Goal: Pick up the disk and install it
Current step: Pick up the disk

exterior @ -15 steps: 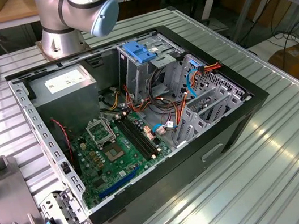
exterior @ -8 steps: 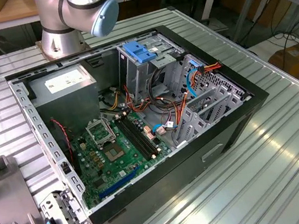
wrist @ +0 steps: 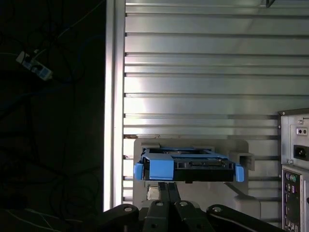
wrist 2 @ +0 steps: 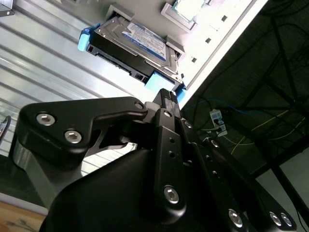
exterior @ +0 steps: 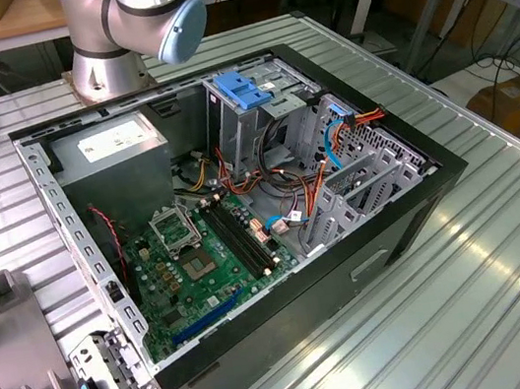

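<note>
Just short of the disk (wrist 2: 140, 41); gripper (wrist 2: 166, 95) upright, pointing down, closed.

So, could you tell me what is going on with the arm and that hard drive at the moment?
The robot arm's gripper is right up at the disk, by its blue-railed edge; whether it touches, I cannot tell. The disk lies in a grey holder on the ribbed metal table and is not lifted yet. The open computer case stands on the table, the disk not yet installed in it.

Print on the disk (wrist 2: 145, 41) label and power-supply sticker (exterior: 116, 139) seems illegible.
</note>
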`<state>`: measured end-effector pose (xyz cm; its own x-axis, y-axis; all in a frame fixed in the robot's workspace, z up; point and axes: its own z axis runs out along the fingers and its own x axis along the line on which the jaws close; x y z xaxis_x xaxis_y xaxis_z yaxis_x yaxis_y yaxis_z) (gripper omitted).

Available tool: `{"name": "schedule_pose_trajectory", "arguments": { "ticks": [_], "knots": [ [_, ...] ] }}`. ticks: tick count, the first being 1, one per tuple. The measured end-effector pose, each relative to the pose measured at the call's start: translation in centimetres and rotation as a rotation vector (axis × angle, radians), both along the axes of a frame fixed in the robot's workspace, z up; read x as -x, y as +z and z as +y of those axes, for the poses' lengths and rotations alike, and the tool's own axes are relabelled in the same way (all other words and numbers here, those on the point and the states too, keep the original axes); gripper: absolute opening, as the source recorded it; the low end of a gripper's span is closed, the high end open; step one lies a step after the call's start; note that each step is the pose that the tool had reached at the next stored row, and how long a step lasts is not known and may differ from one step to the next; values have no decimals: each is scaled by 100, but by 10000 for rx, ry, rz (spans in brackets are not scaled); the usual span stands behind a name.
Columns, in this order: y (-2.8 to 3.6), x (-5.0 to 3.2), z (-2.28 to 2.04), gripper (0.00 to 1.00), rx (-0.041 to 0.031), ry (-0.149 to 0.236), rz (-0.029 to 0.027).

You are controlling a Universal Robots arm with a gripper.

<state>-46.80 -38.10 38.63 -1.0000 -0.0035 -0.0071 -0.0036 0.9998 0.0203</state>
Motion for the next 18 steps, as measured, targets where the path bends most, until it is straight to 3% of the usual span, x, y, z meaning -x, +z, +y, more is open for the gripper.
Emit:
{"name": "schedule_pose_trajectory", "arguments": {
  "ticks": [2,18],
  "knots": [
    [0,1,0,11,0,0,0],
    [0,1,0,11,-3,3594,0]
  ]
}}
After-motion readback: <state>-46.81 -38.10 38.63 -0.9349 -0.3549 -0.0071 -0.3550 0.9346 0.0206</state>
